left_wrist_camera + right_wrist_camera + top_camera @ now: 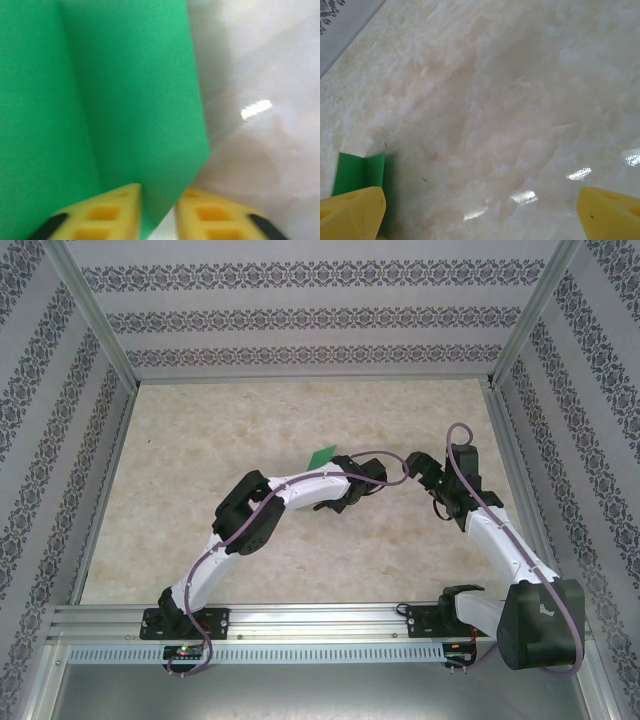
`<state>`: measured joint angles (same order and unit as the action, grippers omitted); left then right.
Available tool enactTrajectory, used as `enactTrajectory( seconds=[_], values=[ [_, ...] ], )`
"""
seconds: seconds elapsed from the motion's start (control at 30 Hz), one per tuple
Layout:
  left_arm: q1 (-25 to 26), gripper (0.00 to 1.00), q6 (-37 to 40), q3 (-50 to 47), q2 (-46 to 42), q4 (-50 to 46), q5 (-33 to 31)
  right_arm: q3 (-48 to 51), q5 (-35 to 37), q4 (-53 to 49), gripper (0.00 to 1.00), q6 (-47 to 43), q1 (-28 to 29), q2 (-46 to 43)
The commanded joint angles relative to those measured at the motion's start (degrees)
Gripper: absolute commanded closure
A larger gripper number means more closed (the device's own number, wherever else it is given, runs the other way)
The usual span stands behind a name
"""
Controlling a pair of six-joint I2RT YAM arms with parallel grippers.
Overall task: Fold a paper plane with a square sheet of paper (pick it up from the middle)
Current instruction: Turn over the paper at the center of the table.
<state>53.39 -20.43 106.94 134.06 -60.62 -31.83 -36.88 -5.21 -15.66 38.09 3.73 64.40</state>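
The square sheet of paper is bright green and folded, with a crease running up it. In the top view the paper pokes out just beyond my left wrist, near the table's middle. My left gripper straddles its lower edge. The left finger touches the paper, while a thin gap shows beside the right finger, so the jaws stand slightly apart. My right gripper hovers to the right, open wide with nothing between its fingers. In its view the paper is at the lower left.
The table is pale marbled beige, ringed by patterned walls and an aluminium frame at the near edge. Bare surface lies at the back and the left.
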Motion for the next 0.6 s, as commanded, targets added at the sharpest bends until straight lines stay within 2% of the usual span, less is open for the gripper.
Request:
enactTrajectory(
  seconds=[0.0,0.1,0.23,0.37,0.43,0.57],
  values=[
    [0.2,0.6,-1.1,-2.1,-7.8,4.5,8.0,-1.4,-1.3,-1.0,0.02,0.5,-0.7,0.8],
    [-1.2,0.47,-0.9,-4.5,-14.1,7.5,14.3,-2.4,-3.2,-1.1,0.02,-0.3,-0.7,2.5],
    [-5.0,0.35,-1.3,-10.7,-22.6,14.9,26.0,-3.7,-7.0,-1.0,0.03,-1.0,-0.5,5.7],
    [-9.2,0.23,-3.4,-19.1,-30.8,23.6,35.7,-5.7,-9.1,-1.2,0.1,-1.7,2.0,9.1],
    [-11.5,0.19,-5.0,-23.6,-34.0,27.2,37.3,-7.2,-9.0,-1.3,0.14,-2.0,4.6,10.5],
    [-17.4,0.09,-9.5,-33.6,-40.7,32.4,35.2,-12.4,-8.6,-1.6,0.29,-3.4,13.0,15.1]
  ],
)
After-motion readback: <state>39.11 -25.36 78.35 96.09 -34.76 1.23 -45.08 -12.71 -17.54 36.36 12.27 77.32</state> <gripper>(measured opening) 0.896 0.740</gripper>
